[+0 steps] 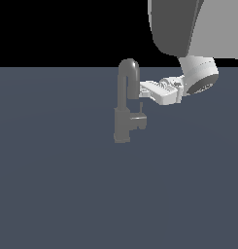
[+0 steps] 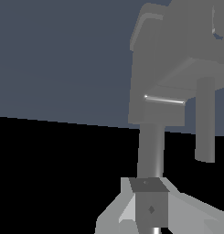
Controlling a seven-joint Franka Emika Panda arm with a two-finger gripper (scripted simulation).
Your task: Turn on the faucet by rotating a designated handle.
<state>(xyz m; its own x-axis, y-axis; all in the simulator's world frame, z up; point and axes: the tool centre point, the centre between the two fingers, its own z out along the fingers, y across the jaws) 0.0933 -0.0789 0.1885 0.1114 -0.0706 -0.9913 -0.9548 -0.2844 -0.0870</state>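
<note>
The grey faucet [image 1: 123, 121] stands mid-scene, its arched spout [image 1: 128, 68] rising above a thick base. The handle [image 1: 139, 119] is a short stub jutting toward the exterior view's right, with a thin upright lever rod [image 1: 140, 106]. My white gripper [image 1: 143, 88] reaches in from the exterior view's right, level with the spout's downturned end and just above the rod's tip. In the wrist view the faucet [image 2: 159, 77] fills the upper right of the frame, and the rod [image 2: 151, 151] runs down to my gripper [image 2: 150, 210]. The fingers appear pressed together with nothing between them.
The faucet stands on a flat dark blue-grey floor [image 1: 57, 185]. The arm's bulky white and grey links [image 1: 188, 29] hang over the exterior view's upper right. No other objects show.
</note>
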